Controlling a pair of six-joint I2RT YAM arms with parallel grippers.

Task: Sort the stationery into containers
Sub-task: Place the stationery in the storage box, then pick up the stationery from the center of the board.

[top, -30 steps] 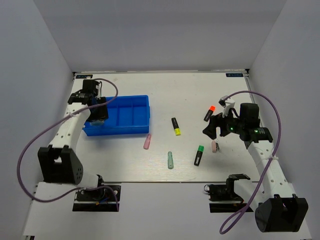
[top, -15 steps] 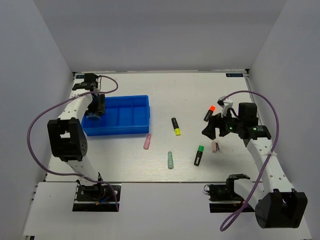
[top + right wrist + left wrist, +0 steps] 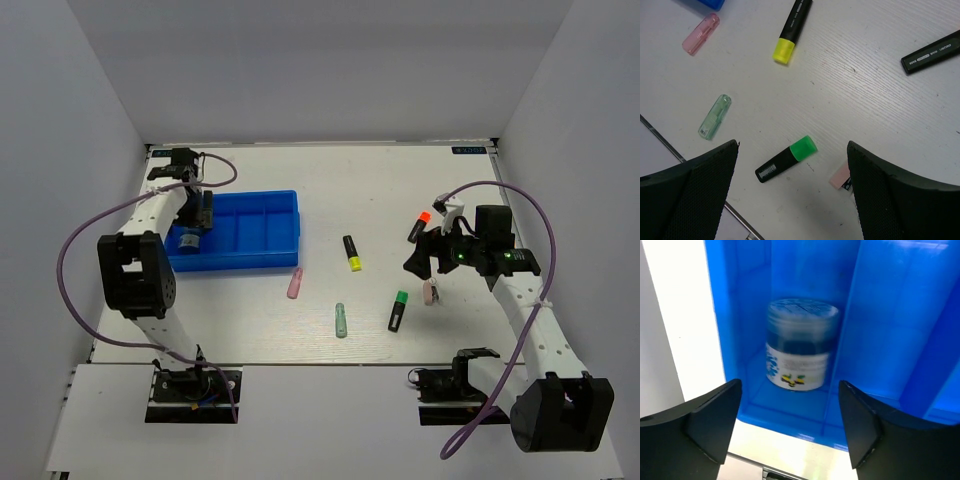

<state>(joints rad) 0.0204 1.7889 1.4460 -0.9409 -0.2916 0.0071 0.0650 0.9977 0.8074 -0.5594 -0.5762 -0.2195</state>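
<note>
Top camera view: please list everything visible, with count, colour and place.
tray: 1, blue, table's left side.
cylinder: 1, blue-white, tray's leftmost compartment.
yellow-capped highlighter: 1, black, centre.
green-capped highlighter: 1, black, right of centre.
orange-capped highlighter: 1, black, right, farther back.
pink stick: 1, by tray's front right corner.
mint stick: 1, front centre.
pale pink piece: 1, beside green-capped highlighter.
table: 1, white.
left gripper: open, over cylinder.
right gripper: open, over green-capped highlighter.

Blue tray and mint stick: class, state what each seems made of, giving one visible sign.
Blue tray: likely moulded plastic, glossy; its smooth walls show a soft sheen. Mint stick: seemingly translucent plastic; its pale body looks partly see-through.
</note>
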